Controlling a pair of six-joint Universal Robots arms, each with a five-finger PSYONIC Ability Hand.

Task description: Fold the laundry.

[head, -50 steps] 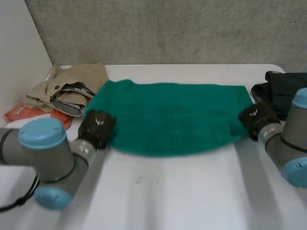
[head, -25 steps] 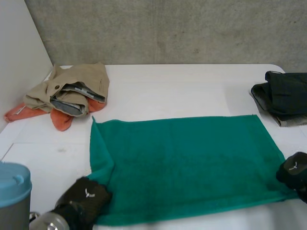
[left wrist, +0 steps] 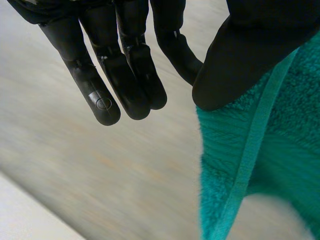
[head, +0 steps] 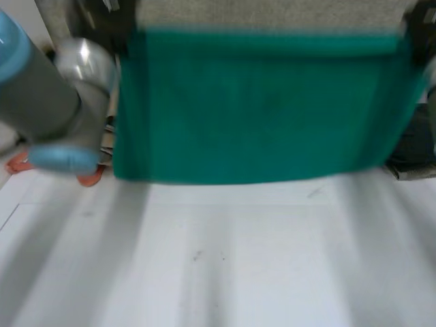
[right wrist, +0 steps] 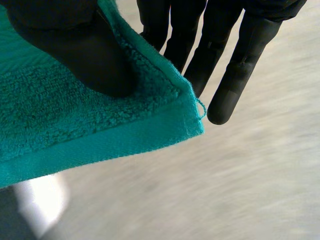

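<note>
Pinching green terry towel [head: 259, 102] by top corners, thumb against straight fingers [right wrist: 235, 75]: left hand [left wrist: 240, 50] one corner, right hand [right wrist: 75, 45] the other; hanging it spread over white bench [head: 238, 259].

A white tabletop [head: 225, 266] spreads across the near part of the head view, with a few small dark specks [head: 197, 256] near its middle. A grey concrete wall [head: 272, 12] rises behind it. At the tabletop's left edge lies an orange cloth [head: 87, 179], partly hidden. At the right edge sits a heap of dark clothes [head: 417, 146], with a grey layer [head: 412, 174] under it.
</note>
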